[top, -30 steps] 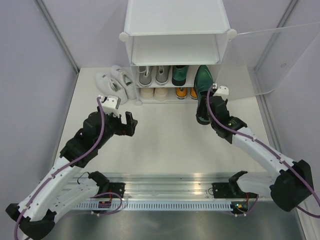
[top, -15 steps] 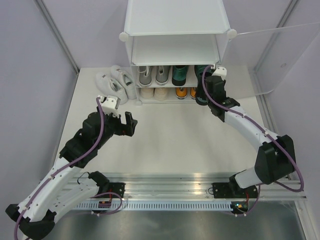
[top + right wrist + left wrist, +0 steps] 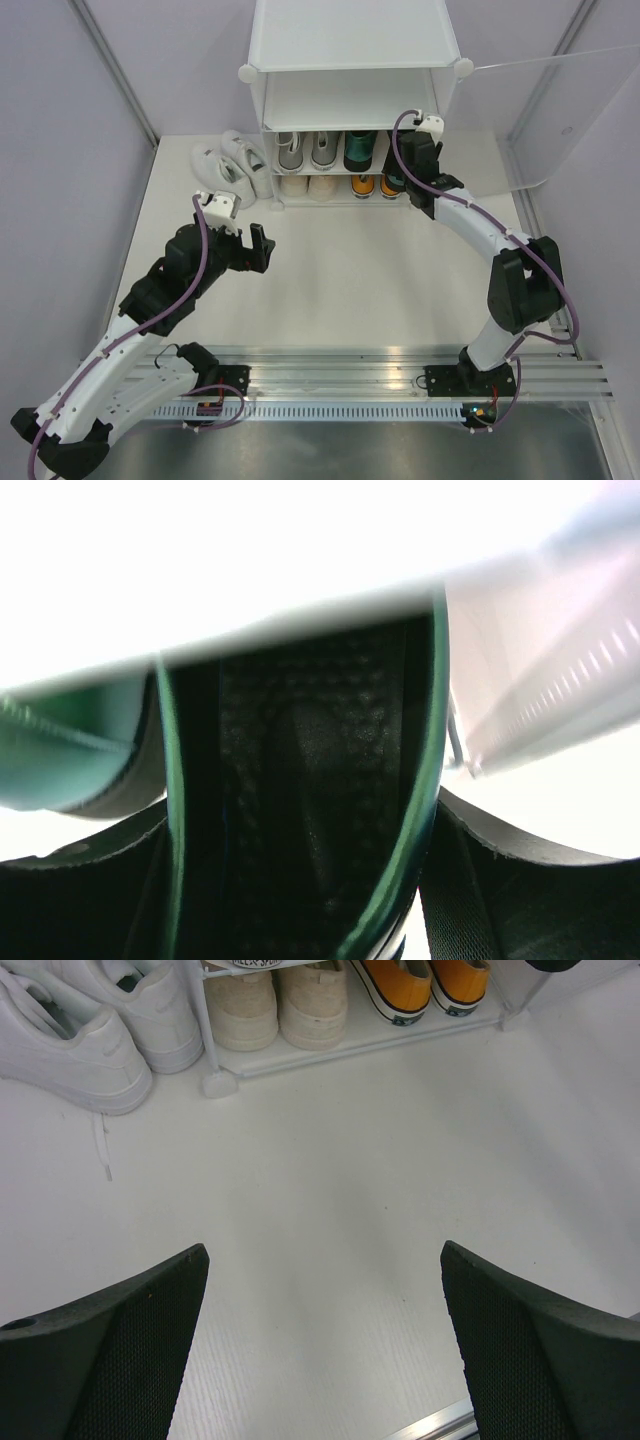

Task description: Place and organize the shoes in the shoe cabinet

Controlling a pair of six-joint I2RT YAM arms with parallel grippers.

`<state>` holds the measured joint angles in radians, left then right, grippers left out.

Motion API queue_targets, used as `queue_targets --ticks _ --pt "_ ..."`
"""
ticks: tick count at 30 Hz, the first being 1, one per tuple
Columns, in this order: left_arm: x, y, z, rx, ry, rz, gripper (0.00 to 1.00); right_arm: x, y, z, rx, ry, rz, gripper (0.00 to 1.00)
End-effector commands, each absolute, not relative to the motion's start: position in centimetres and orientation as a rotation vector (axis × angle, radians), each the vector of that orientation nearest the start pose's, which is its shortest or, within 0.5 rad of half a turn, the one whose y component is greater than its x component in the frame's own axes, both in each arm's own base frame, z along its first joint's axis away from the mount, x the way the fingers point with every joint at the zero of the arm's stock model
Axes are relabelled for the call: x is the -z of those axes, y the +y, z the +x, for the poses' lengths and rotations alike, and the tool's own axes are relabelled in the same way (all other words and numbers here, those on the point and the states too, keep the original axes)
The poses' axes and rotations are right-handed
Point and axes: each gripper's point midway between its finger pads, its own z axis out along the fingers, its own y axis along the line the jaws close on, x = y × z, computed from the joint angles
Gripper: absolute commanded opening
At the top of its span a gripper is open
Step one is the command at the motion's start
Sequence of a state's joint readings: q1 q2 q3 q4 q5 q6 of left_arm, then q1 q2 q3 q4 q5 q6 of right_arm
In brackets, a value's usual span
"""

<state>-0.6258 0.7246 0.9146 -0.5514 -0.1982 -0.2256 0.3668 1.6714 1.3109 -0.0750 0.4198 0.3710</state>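
Reaching far across the white table (image 3: pixel 340 280), the right gripper (image 3: pixel 402 178) is at the front of the tall white plastic-panel shoe cabinet (image 3: pixel 350 40), at its right-hand side. Its jaws are clamped on a glossy dark green pointed shoe (image 3: pixel 300 760). From the right wrist we look straight into the shoe's dark inside, with one black finger (image 3: pixel 70 890) on each flank and a white cabinet panel close overhead. From above, we see only a small part of this shoe past the wrist, so we cannot tell whether its sole rests on a shelf.

Just left of it on the same level stands the other glossy dark green shoe (image 3: pixel 358 150), and left of that the grey canvas lace-ups (image 3: pixel 305 150). One level down, at the near edge of the cabinet, the cream pair (image 3: pixel 280 1005) sits on the left. The orange canvas lace-ups with white toes (image 3: pixel 425 982) sit on the right, heels facing us. The white sneakers (image 3: pixel 90 1030) lie on the table outside the cabinet, just beside its near left foot, one lace trailing on the tabletop. The translucent frosted door (image 3: pixel 560 110) stands swung wide to the right.

The left gripper (image 3: pixel 322 1250) hangs over bare table near the middle left, well apart from every shoe. Its jaws are spread wide with nothing between them.
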Motion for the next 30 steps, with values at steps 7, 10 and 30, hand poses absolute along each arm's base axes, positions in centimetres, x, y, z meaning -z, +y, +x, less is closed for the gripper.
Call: queue_targets --ticks 7,10,30 --pt "-27.4 -14.2 23.2 0.396 1.895 0.298 1.00 -27.8 11.7 53.7 -0.080 1.707 0.381 0.01" --pt "-27.4 -14.3 23.2 0.400 1.896 0.302 0.99 -27.5 11.6 54.1 -0.070 1.705 0.385 0.04" --pt "-27.4 -14.4 23.1 0.404 1.897 0.305 1.00 -27.5 11.7 52.2 -0.125 1.696 0.349 0.86"
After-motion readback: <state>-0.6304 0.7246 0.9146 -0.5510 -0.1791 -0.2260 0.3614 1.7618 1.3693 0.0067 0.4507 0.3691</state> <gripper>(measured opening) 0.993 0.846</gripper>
